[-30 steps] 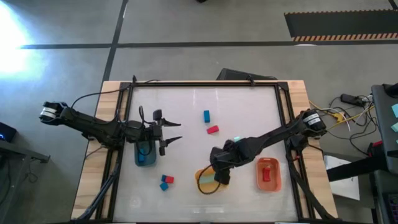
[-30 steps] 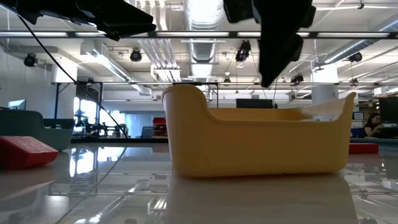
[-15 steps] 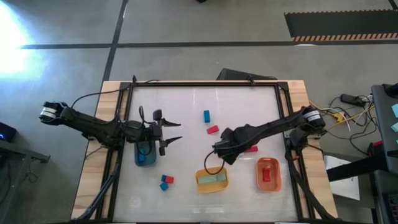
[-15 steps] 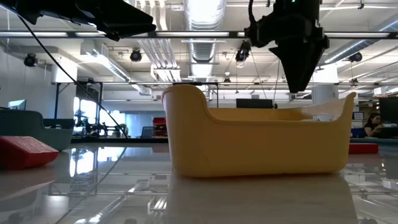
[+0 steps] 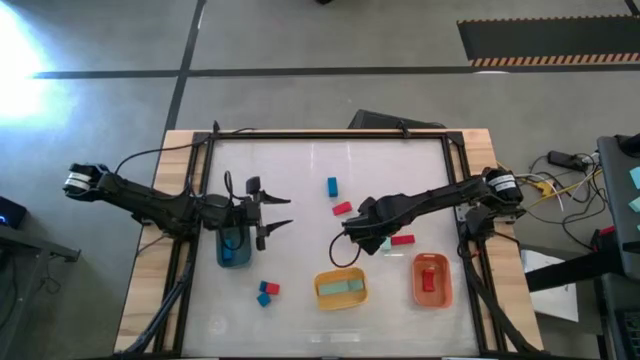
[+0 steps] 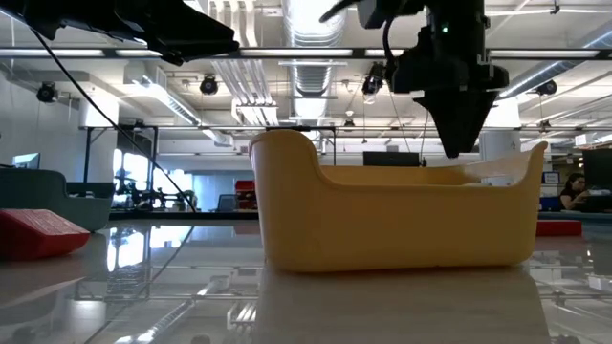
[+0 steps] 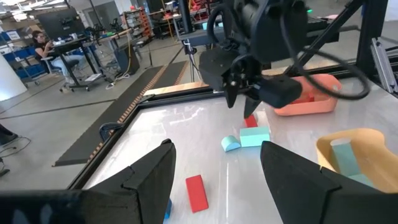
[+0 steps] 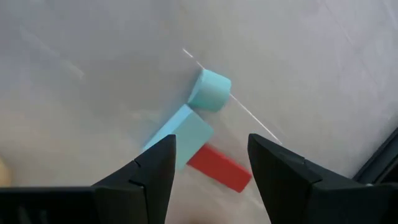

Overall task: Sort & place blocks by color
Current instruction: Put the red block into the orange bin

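My right gripper (image 5: 352,243) (image 8: 210,186) is open and empty, pointing down. It hovers between the yellow bin (image 5: 341,288) and two mint blocks (image 8: 210,90) (image 8: 180,137) that lie on the table beside a red block (image 8: 219,167) (image 5: 402,240). Two more mint blocks lie in the yellow bin. My left gripper (image 5: 283,212) (image 7: 217,186) waits open and level beside the grey-blue bin (image 5: 235,248). A blue block (image 5: 331,185) and a red block (image 5: 342,208) lie toward the far side. A blue and a red block (image 5: 266,292) lie near the near edge.
The orange bin (image 5: 431,278) holds a red block at the near right. In the low view the yellow bin (image 6: 392,215) fills the foreground, with the right gripper (image 6: 459,105) above its rim. A black frame (image 5: 330,134) borders the table. Bare table lies at the far left.
My right gripper has moved from over the yellow bin toward the table's far edge, stopping near the mint and red blocks. The mint blocks stay in the yellow bin.
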Robot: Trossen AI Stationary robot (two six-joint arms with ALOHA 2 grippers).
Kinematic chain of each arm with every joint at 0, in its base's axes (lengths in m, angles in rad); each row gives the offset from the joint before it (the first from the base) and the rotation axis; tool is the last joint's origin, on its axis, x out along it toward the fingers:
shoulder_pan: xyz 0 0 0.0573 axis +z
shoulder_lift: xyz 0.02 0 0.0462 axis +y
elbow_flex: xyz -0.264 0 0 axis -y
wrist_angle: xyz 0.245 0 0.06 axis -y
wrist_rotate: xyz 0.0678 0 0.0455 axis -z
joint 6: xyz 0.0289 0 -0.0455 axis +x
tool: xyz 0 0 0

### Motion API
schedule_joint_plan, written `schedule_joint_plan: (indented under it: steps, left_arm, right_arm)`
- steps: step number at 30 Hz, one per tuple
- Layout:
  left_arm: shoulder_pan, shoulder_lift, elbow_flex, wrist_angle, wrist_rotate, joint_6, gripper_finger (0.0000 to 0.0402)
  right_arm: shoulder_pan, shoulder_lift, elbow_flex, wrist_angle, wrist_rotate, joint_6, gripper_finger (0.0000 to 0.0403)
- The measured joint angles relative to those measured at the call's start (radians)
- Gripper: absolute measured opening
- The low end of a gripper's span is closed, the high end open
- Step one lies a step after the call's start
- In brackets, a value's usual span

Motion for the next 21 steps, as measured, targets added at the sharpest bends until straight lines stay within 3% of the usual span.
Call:
schedule_joint_plan:
  steps: [21]
  left_arm:
    - [0.0, 0.0, -0.005, -0.001, 0.0, 0.002, 0.0219]
  right_arm:
    - [-0.009, -0.052, -0.056, 0.003, -0.145, -0.373, 0.0189]
